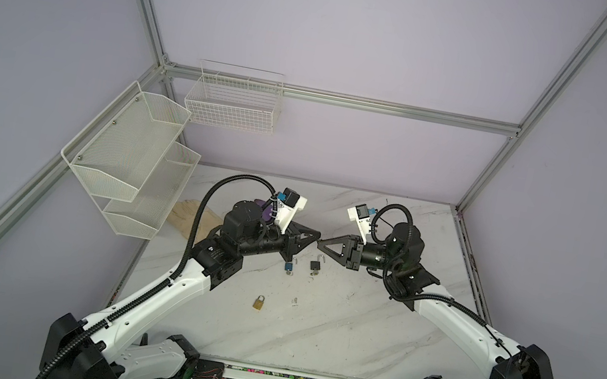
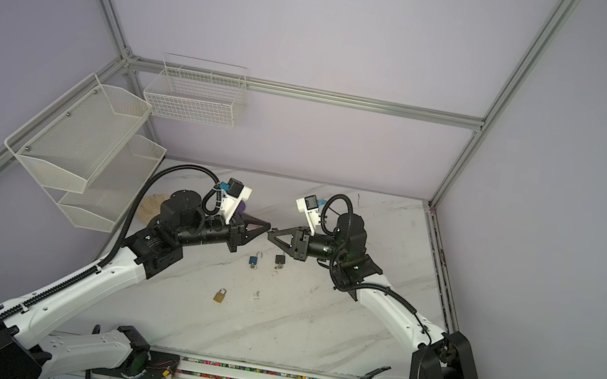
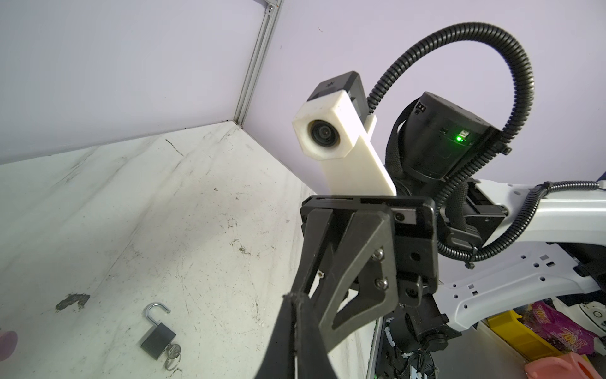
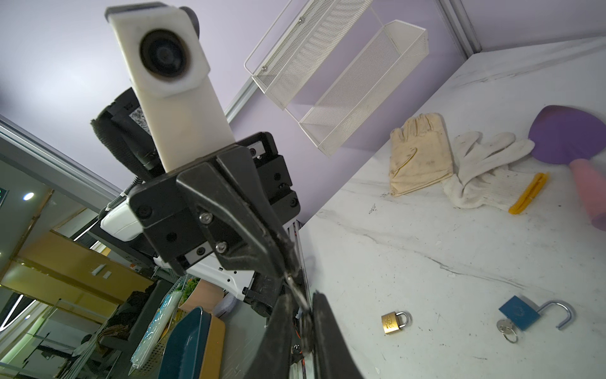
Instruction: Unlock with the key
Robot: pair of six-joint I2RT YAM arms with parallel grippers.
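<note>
Left claw [image 4: 284, 274] clenched, tips pinched together. A thin sliver of bright metal, read as the key [image 4: 297, 291], sticks out from between them. Both claws are raised off the table [image 1: 352, 334] and meet tip to tip.

Right claw [image 4: 307, 331]: jaws narrow, a slim gap showing, with the sliver running into that gap. Cannot tell whether its pads actually press on the key.

Gold padlock [image 4: 395, 322]: shackle down, so locked and likely the target. It lies flat on the table, below the meeting claws and back toward the arm bases, on the left claw's side, well apart from both.

Blue padlock [image 4: 519, 312] and black padlock [image 3: 158, 339] sit almost directly beneath the claw tips. Both shackles are swung open and each has a key ring at its base.

Handling, as judgement:
- Key: light, stiff, thin and smooth, so apt to pivot or slip between the pads.
- Best taken across the flat of its head, with the blade left free and in line with the claw.
- Gold padlock: small, dense, slick-faced, and likely to skate on the marble when the key is pushed in.
- Pinch its body across the two broad faces, keeping the keyhole end exposed and the shackle clear.
</note>
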